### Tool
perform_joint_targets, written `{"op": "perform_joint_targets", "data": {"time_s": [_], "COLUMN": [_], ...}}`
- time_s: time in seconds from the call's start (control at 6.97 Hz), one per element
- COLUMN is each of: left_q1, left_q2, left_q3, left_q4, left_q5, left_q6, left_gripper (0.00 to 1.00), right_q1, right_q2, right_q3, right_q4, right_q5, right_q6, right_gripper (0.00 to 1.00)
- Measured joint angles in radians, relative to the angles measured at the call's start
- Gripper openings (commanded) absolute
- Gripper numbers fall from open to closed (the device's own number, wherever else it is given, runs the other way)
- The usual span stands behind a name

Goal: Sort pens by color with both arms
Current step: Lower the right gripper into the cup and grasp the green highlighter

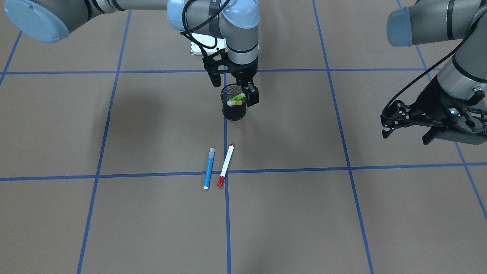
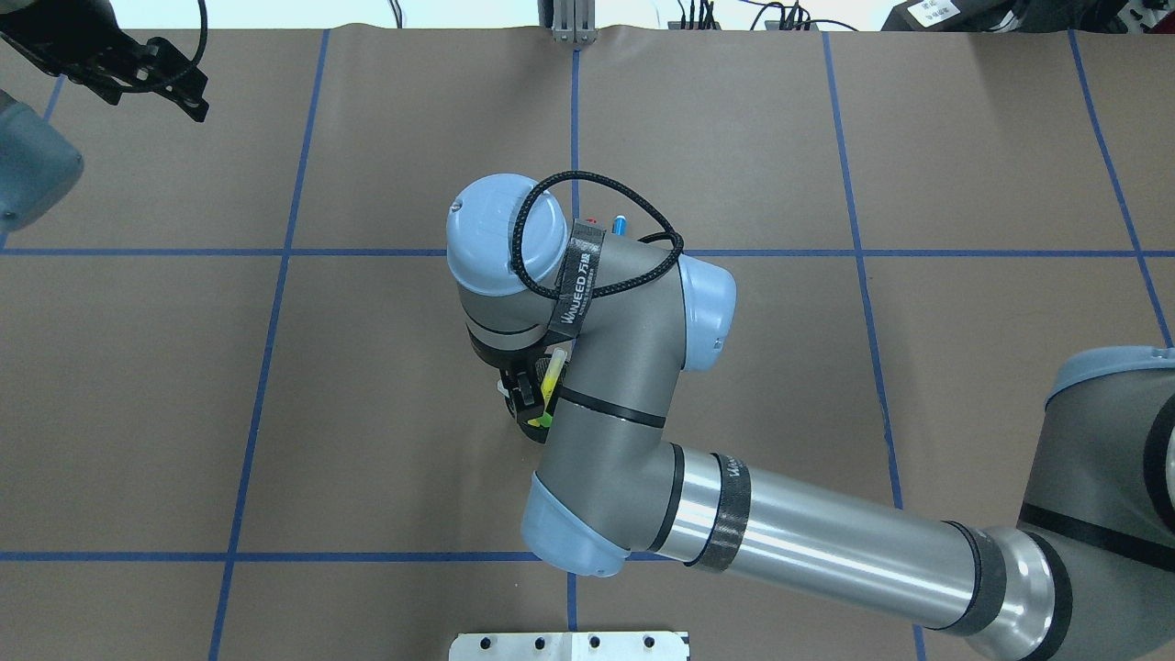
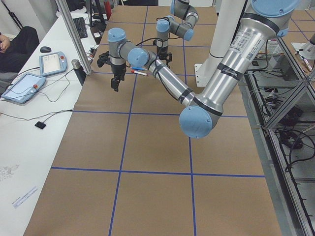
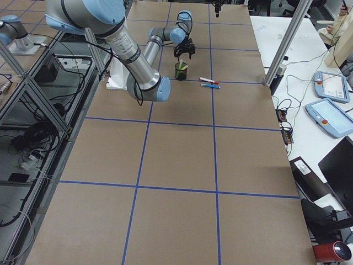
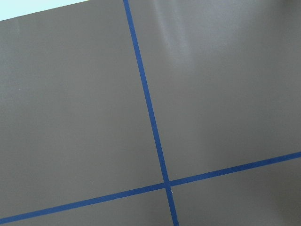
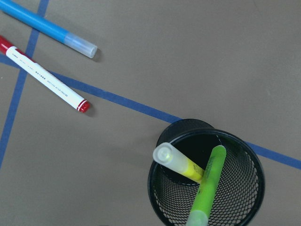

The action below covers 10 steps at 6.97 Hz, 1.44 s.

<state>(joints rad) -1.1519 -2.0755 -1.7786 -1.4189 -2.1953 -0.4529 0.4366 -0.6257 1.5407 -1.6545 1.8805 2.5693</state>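
From across the table: right gripper (image 1: 249,95) low over the black mesh cup (image 1: 233,112), jaws apart and gripping nothing, one finger just beside the rim. Inside the cup, yellow pen (image 1: 232,102) and green pen (image 1: 237,96), both leaning. Out on the brown table (image 1: 152,125), on the far side of the cup from the robot's base, blue pen (image 1: 209,168) and red-capped white pen (image 1: 226,164) side by side, near but apart, both across a blue tape line. Well off to the robot's left, left gripper (image 1: 407,135) raised above bare paper, fingers spread, empty.

From overhead: right arm (image 2: 624,367) bent over the table's middle, hiding most of the cup. Yellow pen (image 2: 553,375) showing beside a black finger. Only the tips of the blue pen (image 2: 621,223) and red-capped white pen (image 2: 592,221) showing past the wrist. Left gripper (image 2: 156,78) in the far left corner.

From the robot's left end: left arm (image 3: 221,69) large and near, reaching along the table, the two loose pens just beyond its wrist. On the white bench, two control pendants (image 3: 51,61) and, at the edge, a person's dark sleeve (image 3: 17,42).

From the right end: cup (image 4: 181,70) under the right arm's wrist, red-capped white pen (image 4: 208,80) and blue pen (image 4: 210,85) just beside it.

Left wrist: nothing but brown paper and crossing tape lines (image 5: 164,181).

Right wrist: straight down into the cup (image 6: 244,188), yellow and green pens crossed inside, the other two pens flat on the table, far left.
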Motion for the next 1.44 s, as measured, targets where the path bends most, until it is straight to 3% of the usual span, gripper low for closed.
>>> {"op": "perform_joint_targets", "data": {"time_s": [0.43,1.15,1.44], "left_q1": [0.0,0.003,0.004], "left_q2": [0.003,0.006,0.006], "left_q3": [0.002,0.004,0.004], "left_q4": [-0.001,-0.001,-0.002], "left_q5": [0.004,0.006,0.006], "left_q6": [0.0,-0.001,-0.001], "left_gripper": [0.99,0.99,0.99], "right_q1": [-0.02,-0.021,-0.02], "right_q2": [-0.036,-0.083,-0.11], "right_q3": [-0.001,0.042,0.074], "right_q4": [0.106,0.123,0.124], "right_q5": [-0.001,0.04,0.052], "right_q6": [0.1,0.126,0.126], "right_gripper": [0.71,0.5,0.49]}}
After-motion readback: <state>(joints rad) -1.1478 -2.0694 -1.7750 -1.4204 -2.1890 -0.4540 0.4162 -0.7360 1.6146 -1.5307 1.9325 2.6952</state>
